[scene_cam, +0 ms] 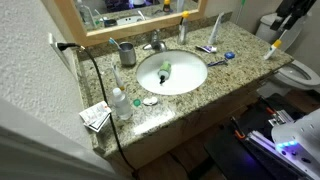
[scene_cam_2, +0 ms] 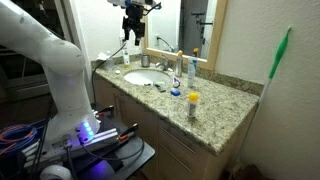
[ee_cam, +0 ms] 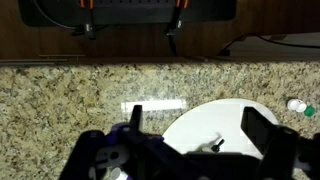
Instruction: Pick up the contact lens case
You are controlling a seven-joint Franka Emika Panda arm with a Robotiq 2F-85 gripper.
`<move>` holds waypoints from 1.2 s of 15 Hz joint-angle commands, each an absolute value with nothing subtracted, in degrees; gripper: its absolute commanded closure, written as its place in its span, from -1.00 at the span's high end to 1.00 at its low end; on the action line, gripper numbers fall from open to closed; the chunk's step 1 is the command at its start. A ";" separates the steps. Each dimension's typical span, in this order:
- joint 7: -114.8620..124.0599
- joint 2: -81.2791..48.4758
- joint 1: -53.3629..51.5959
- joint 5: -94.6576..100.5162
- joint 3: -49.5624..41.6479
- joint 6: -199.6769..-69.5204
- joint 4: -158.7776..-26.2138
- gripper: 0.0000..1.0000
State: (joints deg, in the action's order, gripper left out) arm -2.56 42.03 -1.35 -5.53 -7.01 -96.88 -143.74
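Note:
The contact lens case looks like the tiny whitish item (scene_cam: pixel 150 100) on the granite counter at the sink's front edge, beside the clear bottle with a white cap (scene_cam: pixel 120 103). In the wrist view it shows at the right edge. My gripper (scene_cam_2: pixel 133 22) hangs high above the counter by the sink, away from the case; it also shows in an exterior view (scene_cam: pixel 291 14). In the wrist view its fingers (ee_cam: pixel 197 122) are spread open and empty by the white sink (ee_cam: pixel 225 112).
The sink (scene_cam: pixel 185 80) holds a small green object (scene_cam: pixel 165 70). The faucet (scene_cam: pixel 156 44), a cup (scene_cam: pixel 127 53) and toothbrushes stand along the mirror wall. A yellow-capped item (scene_cam_2: pixel 194 102) and the bottle (scene_cam_2: pixel 179 60) stand near opposite counter ends. A toilet (scene_cam: pixel 300 72) is beside the vanity.

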 commanded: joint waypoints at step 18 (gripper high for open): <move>-6.88 39.26 -15.53 -17.83 7.95 -100.94 -142.97 1.00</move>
State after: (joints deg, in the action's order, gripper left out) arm -6.68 39.26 -16.03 -17.62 7.56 -101.14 -143.10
